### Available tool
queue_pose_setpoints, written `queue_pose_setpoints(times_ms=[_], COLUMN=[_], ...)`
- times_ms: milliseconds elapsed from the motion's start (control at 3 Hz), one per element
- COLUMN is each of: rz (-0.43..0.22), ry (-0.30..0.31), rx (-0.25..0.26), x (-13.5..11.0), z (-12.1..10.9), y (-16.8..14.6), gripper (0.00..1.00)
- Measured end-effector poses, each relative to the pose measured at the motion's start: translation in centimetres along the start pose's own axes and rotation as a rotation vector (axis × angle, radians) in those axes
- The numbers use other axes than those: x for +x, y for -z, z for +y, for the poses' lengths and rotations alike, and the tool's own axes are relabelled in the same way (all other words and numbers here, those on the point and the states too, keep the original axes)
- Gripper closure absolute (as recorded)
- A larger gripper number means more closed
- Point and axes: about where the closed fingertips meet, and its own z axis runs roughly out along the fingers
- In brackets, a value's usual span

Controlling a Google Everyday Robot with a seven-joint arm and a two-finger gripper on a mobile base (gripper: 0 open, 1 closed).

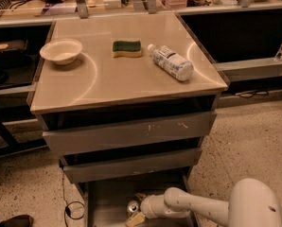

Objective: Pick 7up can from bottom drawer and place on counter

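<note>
In the bottom drawer [107,200], the 7up can [133,205] stands upright, top up, at the hand [136,212], grip state untellable.

Lab with cluttered workbenches [37,7]

Speckled terrazzo floor [254,136], beige with dark flecks. Grey metal drawer cabinet [131,134] mid-room, glossy beige counter [117,79] catching curved warm-light reflections. Long cluttered workbench [32,11] runs along the back, grey upright posts [79,1] rising from it. Dark open bay [240,34] under the bench at right, grey ledge [254,67] below it. Black cable [70,207] looped on the floor left of the cabinet, another cable [247,93] under the ledge
</note>
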Motion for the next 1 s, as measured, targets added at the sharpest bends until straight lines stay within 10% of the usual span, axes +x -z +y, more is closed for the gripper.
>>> queue_pose_setpoints(times_ms=[1000], rz=[0.0], ry=[0.0], rx=[0.0], x=[-0.01], z=[0.01], y=[0.0], gripper=[0.89])
